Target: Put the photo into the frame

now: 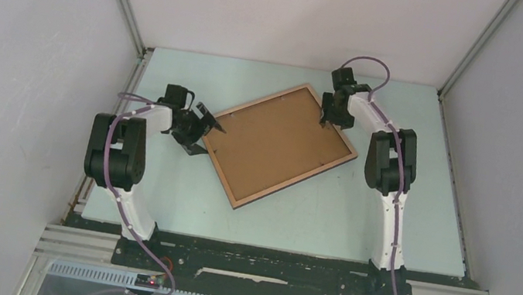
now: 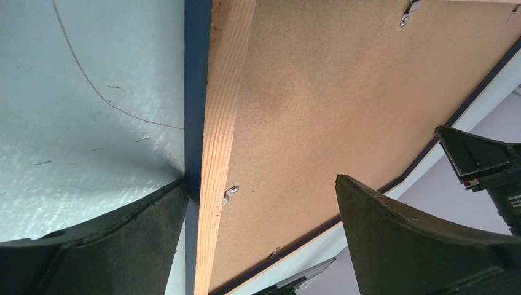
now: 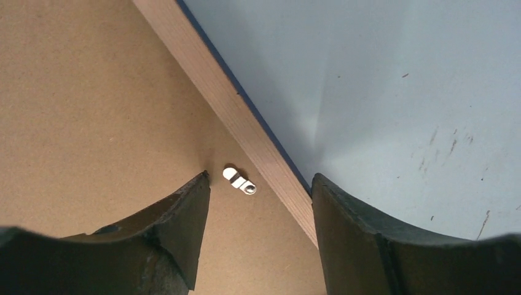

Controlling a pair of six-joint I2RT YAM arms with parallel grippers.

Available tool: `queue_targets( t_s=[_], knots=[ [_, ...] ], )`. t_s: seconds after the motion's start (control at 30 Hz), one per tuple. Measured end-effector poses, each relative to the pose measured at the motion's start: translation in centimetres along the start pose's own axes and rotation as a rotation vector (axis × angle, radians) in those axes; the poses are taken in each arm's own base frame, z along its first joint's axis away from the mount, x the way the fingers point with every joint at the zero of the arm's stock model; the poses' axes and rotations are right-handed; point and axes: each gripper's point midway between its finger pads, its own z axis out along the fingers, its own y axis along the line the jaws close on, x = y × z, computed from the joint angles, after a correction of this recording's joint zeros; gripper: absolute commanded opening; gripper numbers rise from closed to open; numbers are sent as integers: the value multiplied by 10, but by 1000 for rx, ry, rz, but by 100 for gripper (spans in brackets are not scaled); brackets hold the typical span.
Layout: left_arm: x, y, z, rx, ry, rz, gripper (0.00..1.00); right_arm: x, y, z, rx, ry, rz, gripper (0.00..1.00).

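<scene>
The frame [image 1: 296, 182] lies flat and turned diagonally on the table, wood face up. The photo [image 1: 282, 144] sits inside it, brown fibreboard back up. My left gripper [image 1: 209, 133] is open at the frame's left corner. In the left wrist view it [image 2: 261, 182] straddles the wooden rail [image 2: 221, 123] and a metal clip [image 2: 230, 193], with the photo's back [image 2: 344, 104] beyond. My right gripper [image 1: 325, 118] is open over the upper right rail. In the right wrist view it [image 3: 261, 178] straddles the rail [image 3: 215, 92] and a small metal clip [image 3: 239, 181] on the photo's back [image 3: 92, 110].
The pale blue table [image 1: 404, 216] is enclosed by white walls on the left, back and right. A thin curved line marks the table surface [image 2: 92, 92] left of the frame. The right arm's wrist [image 2: 491, 166] shows in the left wrist view.
</scene>
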Motion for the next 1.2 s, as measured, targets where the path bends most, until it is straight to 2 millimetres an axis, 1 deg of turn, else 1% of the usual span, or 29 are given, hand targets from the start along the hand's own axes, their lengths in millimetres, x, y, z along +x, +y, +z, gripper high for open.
queue_targets(
  t_s=[0.03, 0.13, 0.4, 0.47, 0.57, 0.67, 0.7, 0.73, 0.83, 0.87, 0.9, 0.93, 1.0, 1.07, 1.1, 1.13, 1.2],
  knots=[
    [0, 0, 0, 1, 0, -2, 100, 0, -2, 0, -1, 1, 3, 60],
    [-1, -1, 0, 3, -3, -3, 100, -1, -7, 1, -8, 5, 16, 57],
    [-2, -2, 1, 10, -9, 1, 100, -4, -14, 3, 2, 7, 27, 32],
    [-2, -2, 1, 12, -11, 2, 100, -4, -15, 2, 2, 8, 21, 22],
    [-4, -3, 1, 16, -16, 5, 100, -4, -15, 2, -1, 10, 10, 0],
    [-4, -4, 1, 16, -17, 6, 100, -4, -15, 2, -4, 13, 9, 0],
    [-4, -3, 1, 15, -18, 6, 100, -4, -14, 2, -4, 13, 9, 1],
    [-4, -4, 1, 15, -19, 7, 100, -4, -14, 2, -6, 13, 9, 10],
    [-5, -4, 1, 14, -26, 13, 100, -4, -15, 2, -34, 19, 19, 49],
    [-5, -4, 0, 12, -32, 20, 100, -4, -14, 2, -40, 21, 22, 59],
    [-5, -5, -1, 12, -38, 28, 100, -4, -14, 2, -50, 24, 34, 68],
    [-5, -7, -2, 15, -45, 42, 100, -4, -12, 2, -66, 29, 52, 73],
    [-8, -12, -10, 30, -70, 70, 100, -1, -10, 1, -70, 40, 71, 79],
    [-12, -25, -26, 76, -123, 119, 99, 5, -11, -5, -63, 48, 91, 82],
    [-14, -37, -43, 124, -173, 164, 99, 11, -13, -12, -55, 51, 99, 83],
    [-15, -41, -49, 139, -187, 176, 99, 14, -16, -20, -44, 45, 109, 84],
    [-18, -61, -79, 216, -277, 249, 99, 23, -21, -44, -38, 23, 140, 85]
  ],
)
